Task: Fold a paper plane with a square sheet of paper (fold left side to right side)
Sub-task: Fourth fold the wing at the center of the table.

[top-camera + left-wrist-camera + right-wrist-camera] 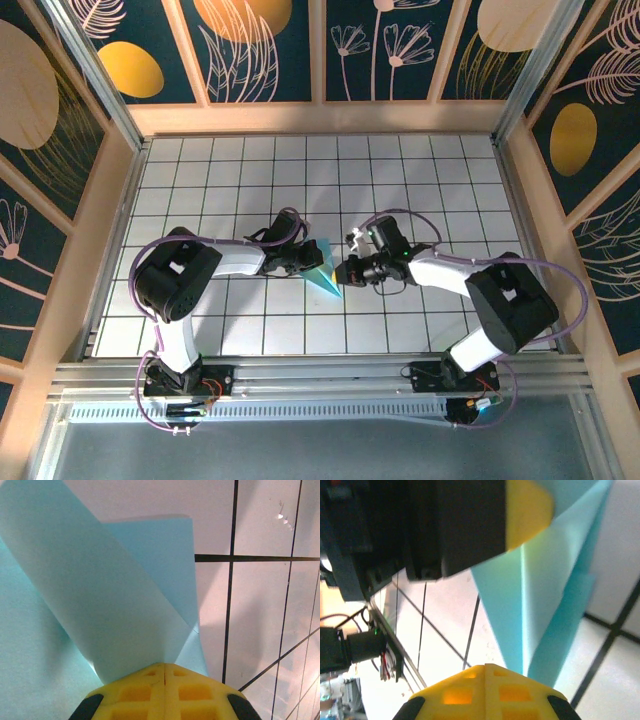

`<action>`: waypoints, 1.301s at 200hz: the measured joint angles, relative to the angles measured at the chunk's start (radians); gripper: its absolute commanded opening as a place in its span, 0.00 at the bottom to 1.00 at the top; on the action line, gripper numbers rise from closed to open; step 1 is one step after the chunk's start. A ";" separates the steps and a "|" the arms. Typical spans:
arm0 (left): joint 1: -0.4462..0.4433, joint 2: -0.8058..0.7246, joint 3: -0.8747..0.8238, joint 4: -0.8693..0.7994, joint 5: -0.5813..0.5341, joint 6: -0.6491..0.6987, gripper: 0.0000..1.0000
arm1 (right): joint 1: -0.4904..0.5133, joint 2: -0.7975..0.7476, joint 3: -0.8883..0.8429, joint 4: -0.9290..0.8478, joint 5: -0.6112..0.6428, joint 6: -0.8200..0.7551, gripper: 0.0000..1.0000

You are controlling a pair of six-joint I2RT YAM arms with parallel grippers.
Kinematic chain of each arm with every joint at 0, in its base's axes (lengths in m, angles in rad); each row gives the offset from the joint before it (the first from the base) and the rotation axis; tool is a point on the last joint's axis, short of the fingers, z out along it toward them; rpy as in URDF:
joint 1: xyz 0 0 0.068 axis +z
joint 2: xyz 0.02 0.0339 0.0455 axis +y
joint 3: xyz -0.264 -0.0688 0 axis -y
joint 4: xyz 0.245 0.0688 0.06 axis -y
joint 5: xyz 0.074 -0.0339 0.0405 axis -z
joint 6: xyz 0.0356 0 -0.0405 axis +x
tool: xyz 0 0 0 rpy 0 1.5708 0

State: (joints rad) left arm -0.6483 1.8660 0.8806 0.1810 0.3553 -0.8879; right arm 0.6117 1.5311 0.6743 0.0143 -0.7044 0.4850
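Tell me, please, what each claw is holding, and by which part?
The left claw pinches the cyan paper where its folded flaps meet. The right claw is shut beside the paper; whether it grips cannot be told.

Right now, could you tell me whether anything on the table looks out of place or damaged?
Nothing looks torn or spilled. The folded cyan paper stands up from the table, not flat: it fans out from the shut left gripper, its layers splayed, with the shut right gripper close beside it.

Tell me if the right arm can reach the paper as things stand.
Likely yes: the right gripper, shut, sits beside the pointed end of the paper, nothing between; the left gripper pinches the far side.
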 measured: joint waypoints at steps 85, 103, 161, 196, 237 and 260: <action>0.000 0.000 0.000 -0.001 -0.001 0.000 0.00 | 0.026 0.081 -0.003 0.031 -0.020 0.019 0.00; 0.000 0.000 0.000 -0.001 -0.001 0.000 0.00 | 0.030 0.091 -0.003 0.035 -0.019 0.019 0.00; 0.000 0.000 0.000 -0.001 -0.001 0.000 0.00 | 0.043 0.119 -0.031 0.043 -0.013 0.019 0.00; 0.000 0.000 0.000 -0.002 -0.001 0.000 0.00 | 0.045 0.121 -0.032 0.045 -0.004 0.019 0.00; 0.000 0.000 0.000 -0.002 -0.001 0.000 0.00 | 0.045 0.122 -0.032 0.045 0.003 0.019 0.00; 0.000 0.000 0.000 -0.002 -0.001 0.000 0.00 | 0.045 0.124 -0.032 0.045 0.006 0.019 0.00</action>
State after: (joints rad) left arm -0.6483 1.8656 0.8806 0.1791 0.3546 -0.8875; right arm 0.6567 1.6547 0.6422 0.0593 -0.6983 0.5041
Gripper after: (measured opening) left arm 0.044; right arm 0.047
